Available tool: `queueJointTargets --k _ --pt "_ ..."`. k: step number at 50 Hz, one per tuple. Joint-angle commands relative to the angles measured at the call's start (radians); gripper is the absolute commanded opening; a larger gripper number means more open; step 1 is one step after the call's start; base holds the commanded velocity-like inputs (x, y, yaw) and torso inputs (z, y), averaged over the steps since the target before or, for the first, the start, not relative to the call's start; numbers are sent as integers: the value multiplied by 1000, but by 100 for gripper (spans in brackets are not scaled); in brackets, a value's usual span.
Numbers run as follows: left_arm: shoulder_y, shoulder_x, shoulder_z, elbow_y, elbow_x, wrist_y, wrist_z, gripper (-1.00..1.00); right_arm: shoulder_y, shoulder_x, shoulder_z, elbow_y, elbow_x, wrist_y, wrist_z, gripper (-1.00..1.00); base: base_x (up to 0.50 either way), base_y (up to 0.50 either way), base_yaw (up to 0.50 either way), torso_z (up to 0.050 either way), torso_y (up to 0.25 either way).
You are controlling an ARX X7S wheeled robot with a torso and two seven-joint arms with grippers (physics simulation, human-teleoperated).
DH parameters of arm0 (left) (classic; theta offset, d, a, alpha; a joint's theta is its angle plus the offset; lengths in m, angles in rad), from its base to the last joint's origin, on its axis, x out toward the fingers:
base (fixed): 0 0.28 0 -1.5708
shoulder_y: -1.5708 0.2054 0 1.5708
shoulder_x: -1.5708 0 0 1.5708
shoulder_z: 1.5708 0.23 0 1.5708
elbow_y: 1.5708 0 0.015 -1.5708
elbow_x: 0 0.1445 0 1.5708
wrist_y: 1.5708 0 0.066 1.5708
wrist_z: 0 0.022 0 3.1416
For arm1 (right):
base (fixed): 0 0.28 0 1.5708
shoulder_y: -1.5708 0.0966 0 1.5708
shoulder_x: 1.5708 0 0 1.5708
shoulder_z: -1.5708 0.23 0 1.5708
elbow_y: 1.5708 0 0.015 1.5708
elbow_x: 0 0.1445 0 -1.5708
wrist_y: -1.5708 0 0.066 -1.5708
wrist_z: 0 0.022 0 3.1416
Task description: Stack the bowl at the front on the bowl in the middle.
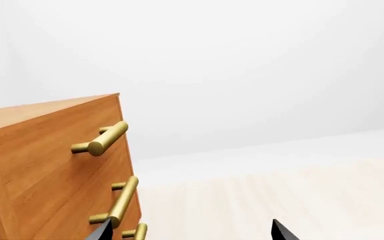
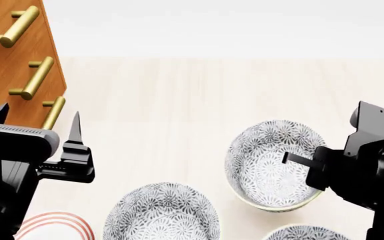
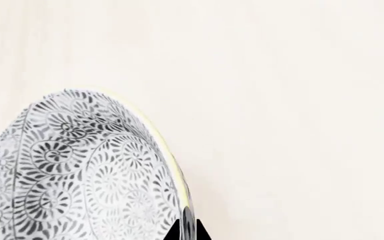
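Right gripper is pinching the right rim of the bowl at the back, centre-right in the head view; the bowl in the middle, by my reading, is lying lower-left of that claw

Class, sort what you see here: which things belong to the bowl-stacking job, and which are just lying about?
Belongs to the job:
deep white bowl with grey floral pattern, gripped at its rim by the right gripper
two matching floral bowls, one the target, which one unclear

Just lying about:
flat white plate with red rings
wooden drawer cabinet with brass handles
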Motion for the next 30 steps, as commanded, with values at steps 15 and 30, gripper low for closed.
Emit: queueJointTargets --k 15,30 --pt "-7 -2 5 -15 -12 8 -9 100 44 199 -68 -379 904 307 683 -100 0 0 0 0 0" --pt "-25 -4 9 4 -23 -16 -17 100 76 277 -176 -415 1461 296 1075 -100 0 0 0 0 0"
